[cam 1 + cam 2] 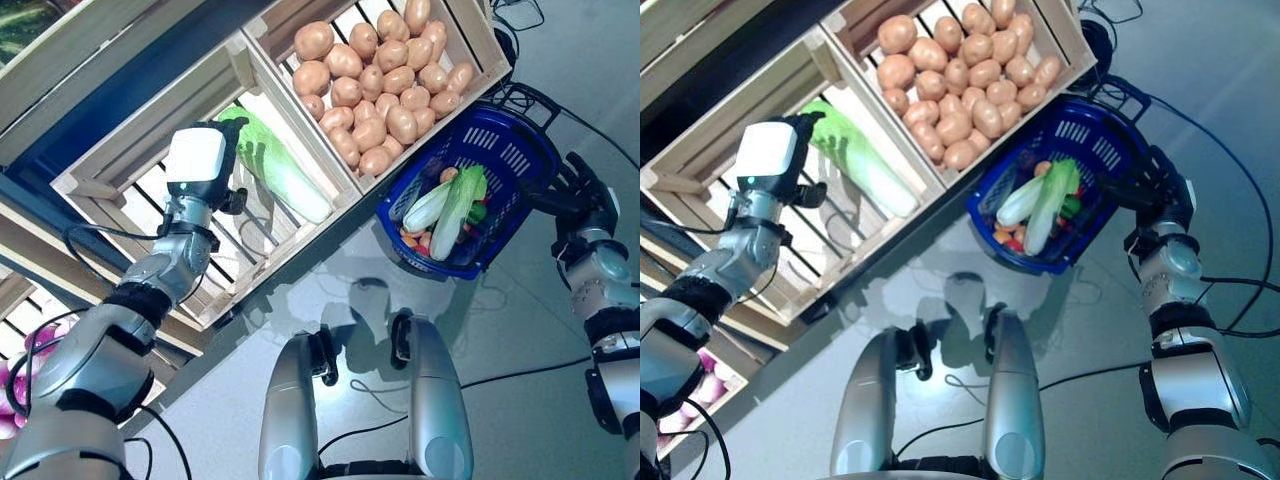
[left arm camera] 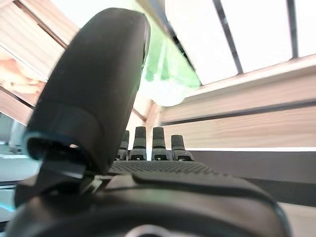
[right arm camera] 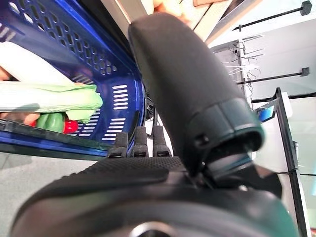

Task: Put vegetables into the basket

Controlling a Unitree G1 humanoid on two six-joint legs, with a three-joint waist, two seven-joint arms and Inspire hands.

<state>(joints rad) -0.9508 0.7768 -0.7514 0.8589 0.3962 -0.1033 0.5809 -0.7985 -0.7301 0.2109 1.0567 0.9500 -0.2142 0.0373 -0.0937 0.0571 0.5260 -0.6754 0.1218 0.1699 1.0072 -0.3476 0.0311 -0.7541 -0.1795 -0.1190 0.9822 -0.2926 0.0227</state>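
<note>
left hand [image 1: 222,150] beside crated cabbage [image 1: 280,167], fingers straight

Basket [image 1: 520,150] right of potato crate [image 1: 470,40]

Floor [image 1: 560,330]: smooth, pale grey, glossy, carrying soft reflections. Wooden slatted crates [image 1: 150,150] stand side by side on a tiered timber display stand [image 1: 40,240], pale unfinished wood throughout. A dark blue panel [image 1: 120,90] runs behind the crates. Lighting is bright and even.
</note>
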